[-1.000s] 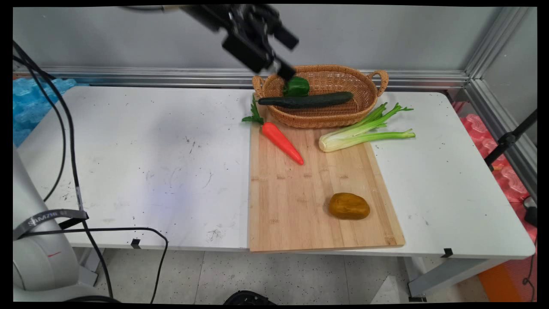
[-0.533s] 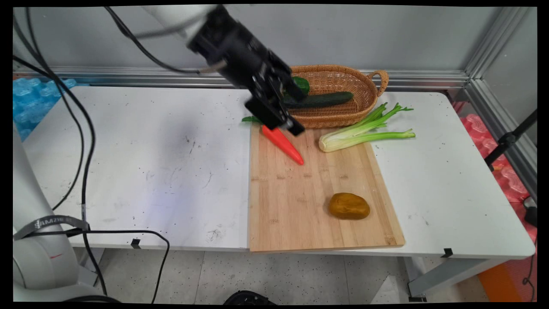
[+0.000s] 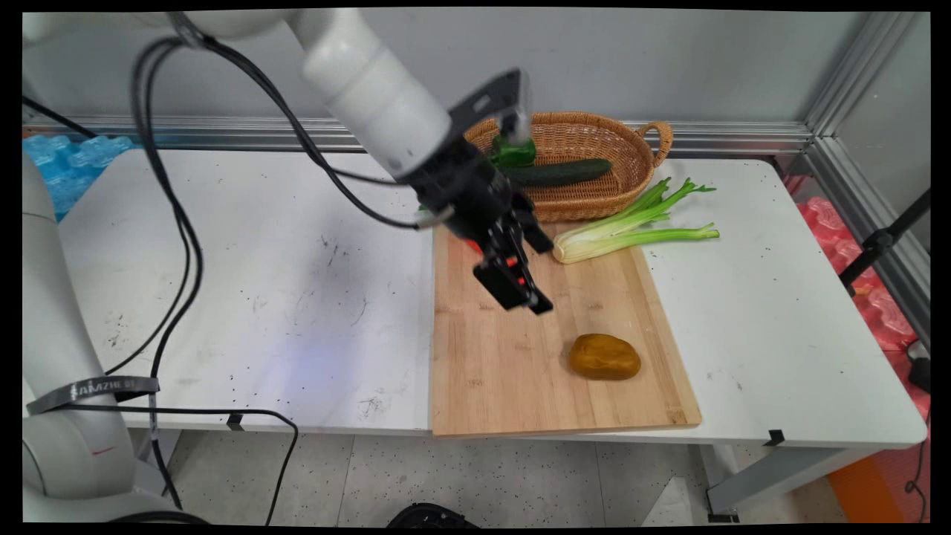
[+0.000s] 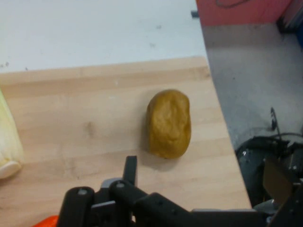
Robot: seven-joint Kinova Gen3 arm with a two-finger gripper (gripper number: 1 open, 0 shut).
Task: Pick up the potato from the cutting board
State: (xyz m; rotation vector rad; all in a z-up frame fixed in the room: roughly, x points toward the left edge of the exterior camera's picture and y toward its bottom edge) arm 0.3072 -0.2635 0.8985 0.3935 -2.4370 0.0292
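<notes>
**Main view.** The gripper [image 3: 544, 276] hangs low over the cutting board [image 3: 520, 386], just above centre of the frame. Its jaws look spread, with nothing pinched between them. A carrot [image 3: 511, 263] lies right under it, and only slivers of red show through the black linkage. A potato [image 3: 605, 357] sits apart from it, lower right on the board.

The risk I see is the near jaw clipping the carrot if the hand drops or swings. The carrot is long and round, so it would roll or skid toward the celery [image 3: 631, 234].

The arm also crosses the left end of the basket [image 3: 594, 200] at upper centre. That hides the basket's left handle, part of the cucumber [image 3: 565, 172], and most of the green pepper [image 3: 513, 152]. How high the jaws stand above the wood cannot be told from here. The cables [image 3: 178, 223] loop over the table [image 3: 223, 260] at left, and it is hard to tell whether they touch it.

**Hand view.** The potato [image 4: 169, 124] lies centre frame on the board [image 4: 71, 127], close to the board's edge. A careless push could send it off the wood.

Only one finger [image 4: 130, 169] stands clear at lower centre. The other is lost in the linkage, so the spread cannot be checked here. The carrot [image 4: 47, 221] is a cut-off orange scrap at the bottom left. The celery [image 4: 7, 151] is cropped by the left edge.
</notes>
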